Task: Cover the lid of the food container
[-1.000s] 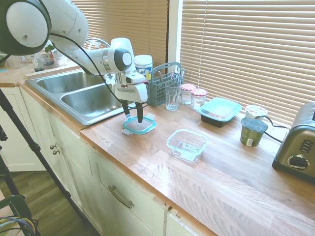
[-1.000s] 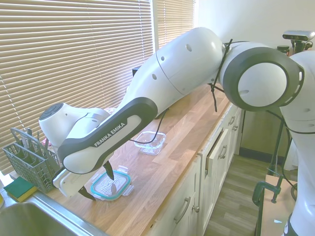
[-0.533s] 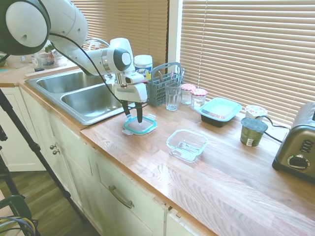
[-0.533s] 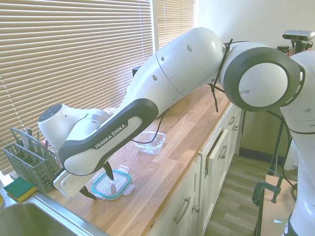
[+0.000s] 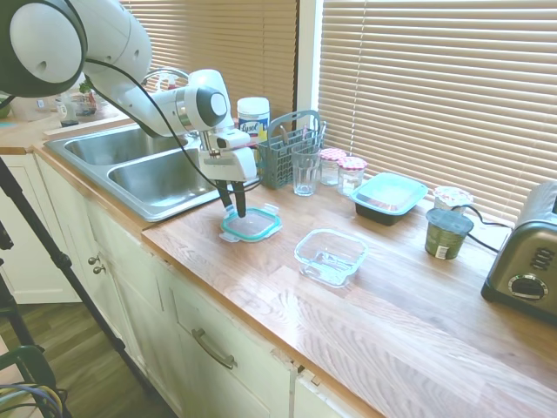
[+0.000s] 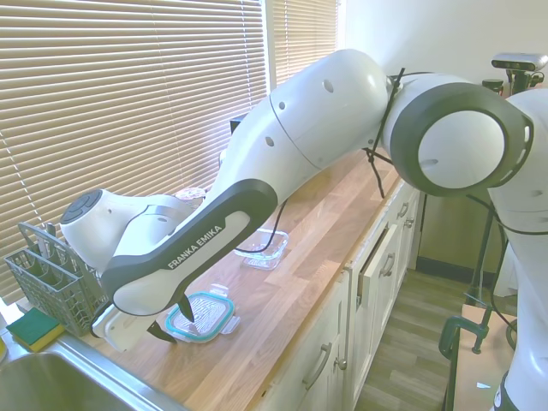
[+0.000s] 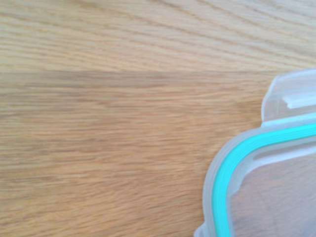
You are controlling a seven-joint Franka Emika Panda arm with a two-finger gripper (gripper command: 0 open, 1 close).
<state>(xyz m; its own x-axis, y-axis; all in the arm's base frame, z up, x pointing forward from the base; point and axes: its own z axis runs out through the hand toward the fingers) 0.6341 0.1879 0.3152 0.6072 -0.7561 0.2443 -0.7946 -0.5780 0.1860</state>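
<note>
The lid (image 5: 254, 225), clear with a teal rim and snap tabs, lies on the wooden counter (image 5: 261, 279) beside the sink. My gripper (image 5: 235, 207) points down at the lid's sink-side edge, its dark fingers drawn partly together near that rim. In the second exterior view the lid (image 6: 205, 313) sits just right of the gripper (image 6: 177, 325). The wrist view shows one corner of the lid (image 7: 256, 187) close over the wood. The food container (image 5: 331, 256), a small clear glass dish, stands open on the counter to the lid's right, also seen behind the arm (image 6: 263, 248).
A steel double sink (image 5: 148, 170) lies left of the lid. Behind it stand a grey cutlery basket (image 5: 287, 152), a drinking glass (image 5: 305, 168), two jars (image 5: 341, 170) and a black tray with a teal top (image 5: 388, 198). A green can (image 5: 448, 232) and a toaster (image 5: 526, 257) stand far right.
The fingers have narrowed near the lid's sink-side rim. The lid has shifted a little toward the food container.
</note>
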